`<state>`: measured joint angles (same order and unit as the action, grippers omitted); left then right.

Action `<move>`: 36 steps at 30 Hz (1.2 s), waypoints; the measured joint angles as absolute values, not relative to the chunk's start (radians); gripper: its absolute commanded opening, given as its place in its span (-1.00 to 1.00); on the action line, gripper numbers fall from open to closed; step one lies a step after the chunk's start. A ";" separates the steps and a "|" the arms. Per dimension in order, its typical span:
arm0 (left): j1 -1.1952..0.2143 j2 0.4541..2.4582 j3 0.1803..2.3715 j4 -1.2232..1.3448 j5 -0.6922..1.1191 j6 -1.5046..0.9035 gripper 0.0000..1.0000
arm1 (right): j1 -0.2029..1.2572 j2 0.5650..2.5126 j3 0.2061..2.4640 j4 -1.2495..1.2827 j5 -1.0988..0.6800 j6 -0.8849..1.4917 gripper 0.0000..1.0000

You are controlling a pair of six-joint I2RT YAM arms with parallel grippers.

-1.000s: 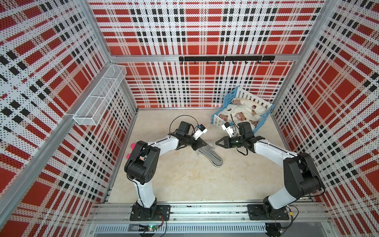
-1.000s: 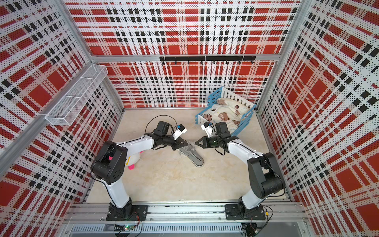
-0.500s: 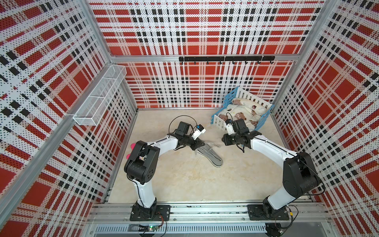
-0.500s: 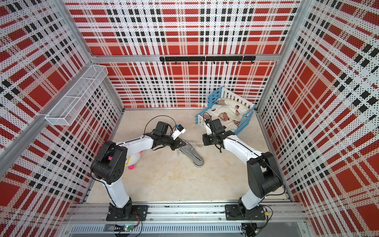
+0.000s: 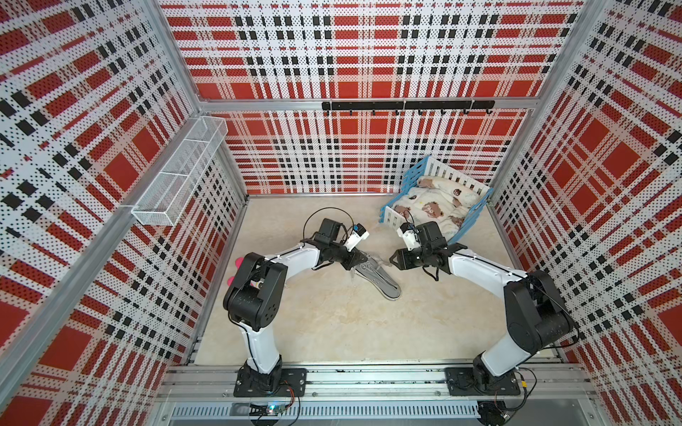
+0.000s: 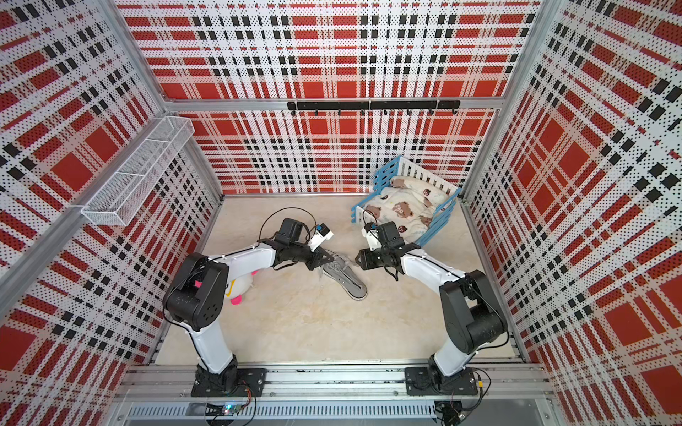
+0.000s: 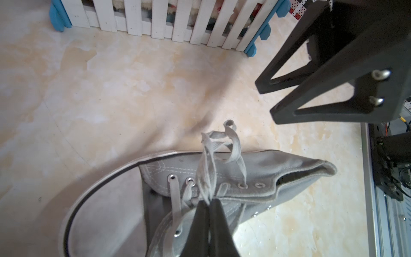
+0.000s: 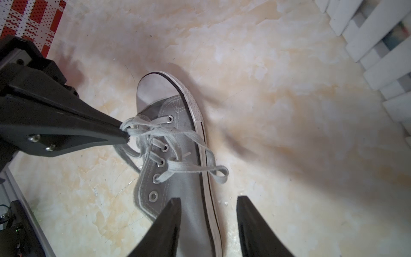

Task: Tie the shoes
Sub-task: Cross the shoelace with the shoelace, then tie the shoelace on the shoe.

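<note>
A grey canvas sneaker (image 5: 380, 282) (image 6: 347, 282) lies on the beige floor between both arms, its white toe cap (image 8: 153, 89) pointing away from the right wrist. My left gripper (image 7: 209, 201) (image 8: 124, 131) (image 5: 360, 263) is shut on a bunch of pale lace (image 7: 208, 175) over the eyelets. A loose lace loop (image 8: 222, 175) (image 7: 236, 144) hangs over the shoe's side. My right gripper (image 8: 209, 200) (image 7: 265, 100) (image 5: 392, 260) is open close to the laces, with nothing between its fingers.
A blue and white toy crib (image 5: 476, 217) with a bear-print blanket stands at the back right, close behind the right wrist. A pink and white plush toy (image 6: 241, 286) lies beside the left arm. A wire basket (image 5: 181, 173) hangs on the left wall.
My right gripper's jaws have spread from shut to open while its wrist shifted slightly near the shoe. The left gripper has kept its hold and place.
</note>
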<state>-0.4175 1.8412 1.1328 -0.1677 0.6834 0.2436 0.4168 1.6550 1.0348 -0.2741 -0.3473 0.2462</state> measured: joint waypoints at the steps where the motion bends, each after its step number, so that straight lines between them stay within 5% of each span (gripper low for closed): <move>1: -0.418 1.841 1.133 -0.168 0.683 0.244 -1.00 | 0.418 1.672 1.041 -0.276 -0.346 0.239 -0.01; 16: -0.418 1.841 1.133 -0.169 0.679 0.244 -1.00 | 0.450 1.818 1.110 -0.302 -0.321 0.174 -0.05; 26: -0.419 1.841 1.133 -0.169 0.680 0.244 -1.00 | 0.450 1.848 1.139 -0.288 -0.324 0.160 -1.00; 36: -0.421 1.841 1.133 -0.169 0.680 0.244 -1.00 | 0.447 1.821 1.129 -0.323 -0.121 0.184 -1.00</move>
<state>-0.4210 1.8412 1.1328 -0.1692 0.6804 0.2436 0.4465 1.8210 1.1294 -0.3225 -0.1207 0.1844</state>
